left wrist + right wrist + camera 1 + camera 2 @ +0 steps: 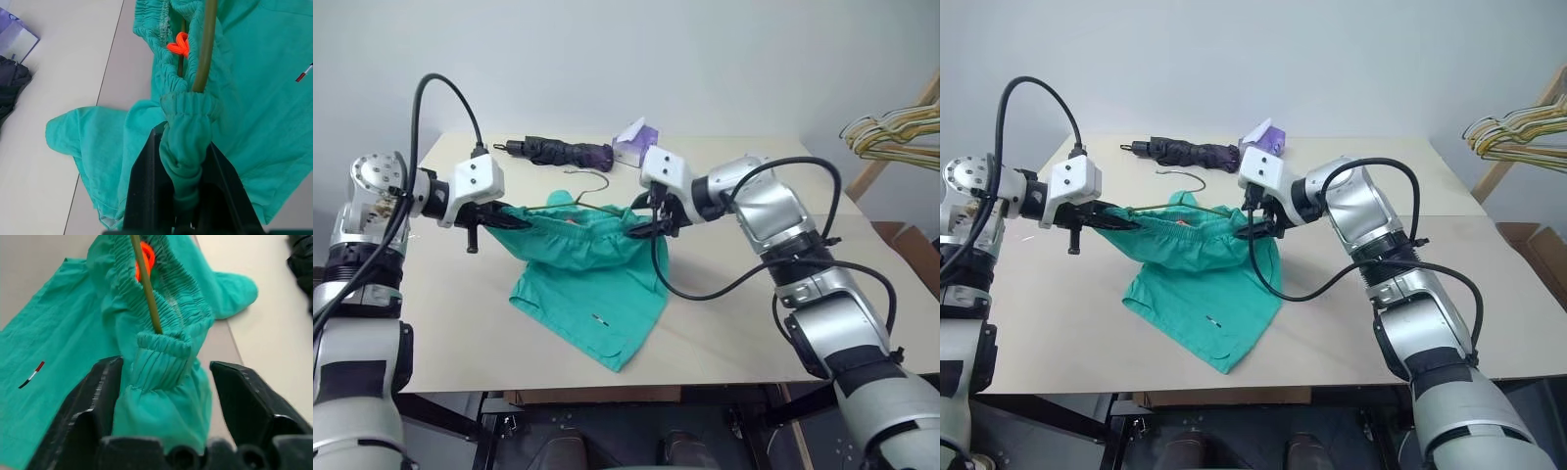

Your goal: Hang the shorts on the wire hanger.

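**Shorts strung between two claws**

Left gripper (pixel 183 161) pinches the waistband's end tight. Right gripper (pixel 164 387) stands spread, fabric between its fingers, untouched on one side. Teal shorts (pixel 592 284) hang above the table (pixel 754 333), legs draping onto it; wire hanger (pixel 587 201) runs through the waistband. Umbrella (pixel 563 152) behind. Coloured hangers (pixel 891 132) far right.

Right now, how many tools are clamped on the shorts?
1: the left tool is shut on the shorts' waistband at one end. The right tool stands open around the other end.
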You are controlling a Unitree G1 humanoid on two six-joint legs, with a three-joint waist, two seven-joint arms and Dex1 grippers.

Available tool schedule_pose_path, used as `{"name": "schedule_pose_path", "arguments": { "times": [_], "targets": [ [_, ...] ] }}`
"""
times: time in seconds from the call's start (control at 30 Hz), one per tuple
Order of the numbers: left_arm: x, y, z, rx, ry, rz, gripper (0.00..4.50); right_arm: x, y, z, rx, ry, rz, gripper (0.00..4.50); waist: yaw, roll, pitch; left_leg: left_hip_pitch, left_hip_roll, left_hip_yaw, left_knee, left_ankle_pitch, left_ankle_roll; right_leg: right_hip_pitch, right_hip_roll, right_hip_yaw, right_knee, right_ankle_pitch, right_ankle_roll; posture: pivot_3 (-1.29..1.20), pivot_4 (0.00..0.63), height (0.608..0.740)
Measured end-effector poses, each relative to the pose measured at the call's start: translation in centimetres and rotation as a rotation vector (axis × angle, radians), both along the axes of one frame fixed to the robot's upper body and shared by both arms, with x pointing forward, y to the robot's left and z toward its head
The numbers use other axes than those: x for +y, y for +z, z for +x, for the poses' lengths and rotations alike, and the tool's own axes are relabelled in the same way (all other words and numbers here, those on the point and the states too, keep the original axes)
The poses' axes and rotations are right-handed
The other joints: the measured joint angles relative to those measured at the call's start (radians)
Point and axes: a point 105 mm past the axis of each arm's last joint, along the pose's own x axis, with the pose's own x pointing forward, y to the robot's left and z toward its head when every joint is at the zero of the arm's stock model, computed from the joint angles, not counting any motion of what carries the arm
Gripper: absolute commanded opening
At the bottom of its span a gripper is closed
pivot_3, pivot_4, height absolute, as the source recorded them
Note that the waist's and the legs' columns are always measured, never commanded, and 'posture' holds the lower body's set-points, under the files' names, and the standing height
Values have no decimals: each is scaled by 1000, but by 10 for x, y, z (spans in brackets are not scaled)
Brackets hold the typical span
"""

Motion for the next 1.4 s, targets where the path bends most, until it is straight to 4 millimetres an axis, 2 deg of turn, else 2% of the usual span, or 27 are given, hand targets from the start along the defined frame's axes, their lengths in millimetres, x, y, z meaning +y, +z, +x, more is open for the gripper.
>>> {"name": "schedule_pose_path", "arguments": {
  "times": [0.13,0.27,0.43,0.5,0.57,0.67,0.9,1.0,1.17,1.23,1.3,1.4],
  "targets": [
    [0,0,0,-2,-1,1,68,-1,-4,2,-19,6,-31,905,4,0,0,0,0,0,0,0,0,0,0,0,0,0,0,134,0,740],
    [0,1,0,-4,1,1,68,-1,-4,2,-31,12,-35,10,5,0,0,0,0,0,0,0,0,0,0,0,0,0,0,127,0,740],
    [-2,2,3,-17,6,-17,68,-2,-6,2,-57,20,-43,3,6,0,0,0,0,0,0,0,0,0,0,0,0,0,0,120,0,740],
    [-4,4,5,-8,20,-77,783,-4,-6,3,-68,8,-40,2,6,0,0,0,0,0,0,0,0,0,0,0,0,0,0,113,0,740],
    [-6,12,8,-6,35,-149,1293,-5,-6,3,-74,3,-33,0,5,0,0,0,0,0,0,0,0,0,0,0,0,0,0,112,0,740],
    [-9,24,10,-54,23,-173,2249,-7,-10,2,-60,-21,-17,0,5,0,0,0,0,0,0,0,0,0,0,0,0,0,0,106,0,740],
    [-4,26,13,-96,48,-189,4341,-28,-10,1,-14,-136,25,0,4,0,0,0,0,0,0,0,0,0,0,0,0,0,0,71,0,740],
    [-1,30,15,-131,63,-211,4427,-40,-12,0,16,-205,58,0,3,0,0,0,0,0,0,0,0,0,0,0,0,0,0,52,0,740],
    [4,71,19,-276,123,-476,4427,-70,-20,2,107,-421,121,0,1,0,0,0,0,0,1,0,0,0,0,0,0,0,0,28,0,740],
    [4,77,16,-293,123,-532,4427,-90,-20,1,151,-556,159,0,-1,0,0,0,0,0,1,0,0,0,0,0,0,0,0,19,0,740],
    [1,65,9,-264,107,-540,4427,-114,-18,-1,187,-709,195,0,-6,1,-1,0,0,0,1,0,0,0,-1,0,0,0,0,6,0,740],
    [-5,34,-3,-170,103,-520,4427,-149,-16,-13,230,-911,202,0,-17,1,-1,0,0,0,1,0,0,0,-1,0,0,0,0,-23,0,740]
  ]
}}
